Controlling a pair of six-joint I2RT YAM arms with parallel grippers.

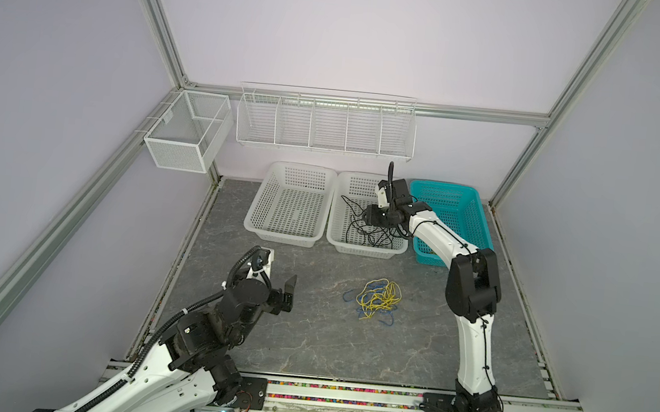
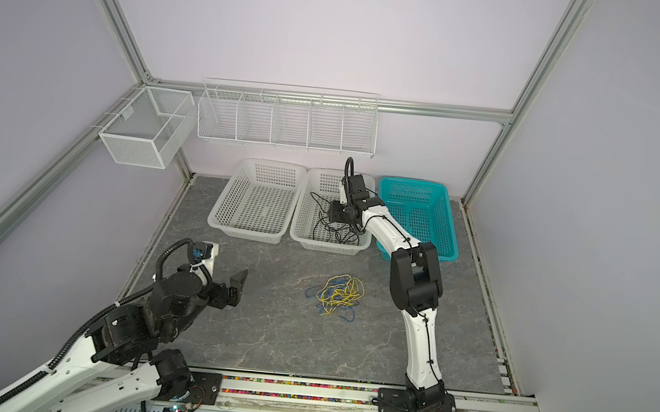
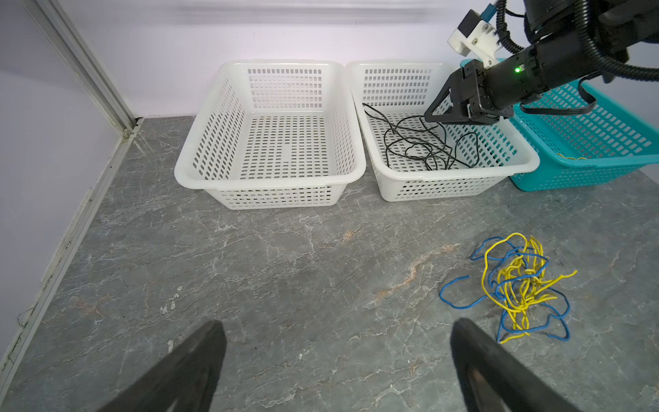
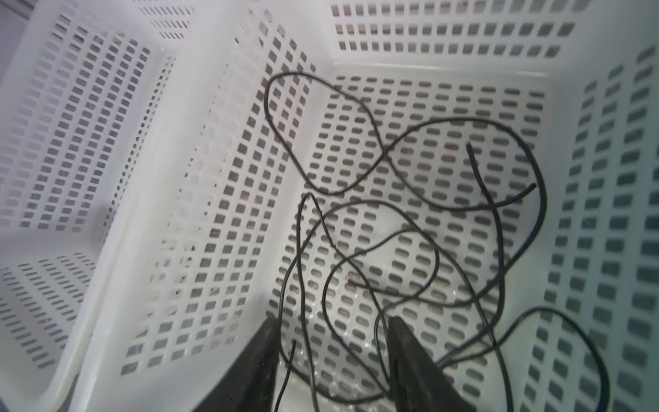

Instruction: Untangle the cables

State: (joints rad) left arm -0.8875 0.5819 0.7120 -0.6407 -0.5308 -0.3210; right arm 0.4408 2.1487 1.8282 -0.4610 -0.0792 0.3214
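A thin black cable (image 1: 359, 229) (image 3: 420, 142) (image 4: 460, 119) lies in loose loops inside the middle white basket (image 1: 361, 252) (image 3: 456, 171). My right gripper (image 1: 366, 219) (image 2: 333, 216) (image 3: 433, 114) (image 4: 333, 321) hangs in that basket, open. Slack strands of the black cable run between its jaws without being pinched. Yellow and blue cables (image 1: 379, 300) (image 2: 341, 294) (image 3: 520, 281) lie knotted together in one heap on the grey table, right of centre. My left gripper (image 1: 290, 292) (image 2: 237, 287) (image 3: 337, 323) hovers open and empty over the table, left of the heap.
An empty white basket (image 1: 253, 224) stands left of the middle one, and a teal basket (image 1: 466, 204) stands to its right under the right arm. A wire rack (image 1: 324, 123) and a mesh box (image 1: 185, 133) hang at the back.
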